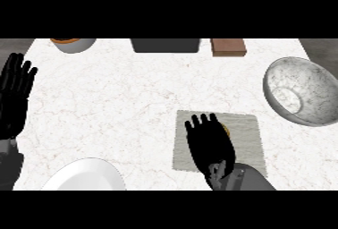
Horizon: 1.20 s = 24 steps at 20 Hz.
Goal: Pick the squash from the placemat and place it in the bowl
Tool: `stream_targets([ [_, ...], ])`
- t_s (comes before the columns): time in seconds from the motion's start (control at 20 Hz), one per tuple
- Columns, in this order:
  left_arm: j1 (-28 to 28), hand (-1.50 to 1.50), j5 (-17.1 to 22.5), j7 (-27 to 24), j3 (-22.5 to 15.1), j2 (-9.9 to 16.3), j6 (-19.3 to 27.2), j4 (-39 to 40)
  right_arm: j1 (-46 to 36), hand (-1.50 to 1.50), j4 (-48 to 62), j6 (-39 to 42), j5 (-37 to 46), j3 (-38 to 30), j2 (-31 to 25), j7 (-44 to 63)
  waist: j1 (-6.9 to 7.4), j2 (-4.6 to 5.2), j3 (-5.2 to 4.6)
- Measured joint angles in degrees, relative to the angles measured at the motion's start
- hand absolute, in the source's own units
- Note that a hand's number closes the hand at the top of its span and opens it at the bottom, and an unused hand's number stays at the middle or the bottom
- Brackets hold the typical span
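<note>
A grey-beige placemat (247, 134) lies on the counter right of centre. My right hand (211, 143) hovers over it with straight fingers pointing away from me, open. Only an orange-tan sliver of the squash (226, 129) shows at the right side of the fingers; the rest is hidden under the hand. The marbled grey bowl (300, 91) stands at the right edge, beyond and to the right of the placemat, and nothing shows inside it. My left hand (14, 96) rests open at the far left edge, fingers up.
A white plate (86, 176) sits at the near edge left of centre. Along the far edge stand a grey cup with an orange top (73, 44), a dark box (165, 44) and a brown block (228, 47). The white marble counter (119, 103) spreads between them.
</note>
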Motion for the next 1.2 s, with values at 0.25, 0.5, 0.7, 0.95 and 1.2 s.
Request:
stream_targets([
  [0.25,-1.45,0.00,-0.41,1.17,0.93,-0.33,-1.01,0.55,0.41,-1.50,4.67,-5.12,2.98,0.33,-3.76,-4.94,0.06,0.04,0.01],
  [0.5,-2.44,0.00,-2.60,2.29,0.40,-2.19,0.41,0.06,-0.86,-1.50,7.87,-7.82,4.12,-1.05,-4.31,-9.97,0.07,0.04,0.01],
  [0.7,-2.30,0.00,-2.41,1.10,1.76,-2.00,-1.62,1.61,-0.67,-1.50,10.74,-11.86,5.41,-1.28,-5.80,-15.31,0.08,0.05,0.01],
  [0.95,-1.40,0.00,-2.92,2.17,2.53,-2.48,-2.14,-0.60,0.18,-1.50,13.45,-13.45,8.27,-1.10,-5.15,-17.51,0.09,0.02,0.01],
  [1.2,-1.74,0.00,-3.82,1.18,3.46,-3.26,-2.75,0.86,1.04,-1.50,16.28,-15.92,10.96,-1.93,-5.42,-20.32,0.06,0.02,0.01],
])
